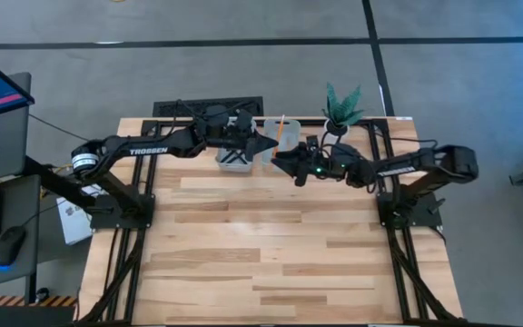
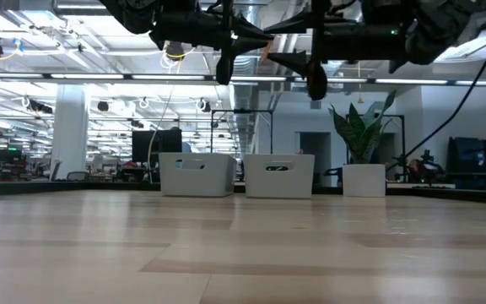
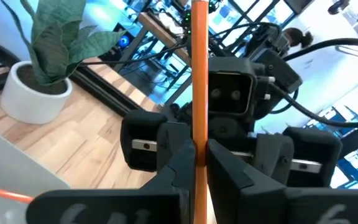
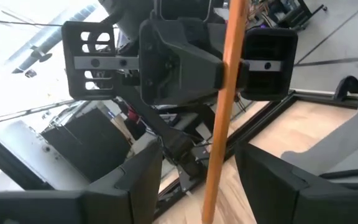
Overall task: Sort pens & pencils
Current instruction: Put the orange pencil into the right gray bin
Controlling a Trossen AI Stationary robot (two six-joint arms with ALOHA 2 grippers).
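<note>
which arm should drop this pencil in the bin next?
Probably right. The left gripper is shut on the thin orange pencil, while the right gripper is open, its fingers standing apart around the stick. Both meet above the two grey plastic bins at the table's far edge.

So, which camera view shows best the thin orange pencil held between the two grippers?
The left wrist view: the thin orange pencil stands upright, clamped in the left gripper. The right wrist view shows it between the right gripper's open fingers. High view: only a sliver. Low view: hard to make out.
</note>
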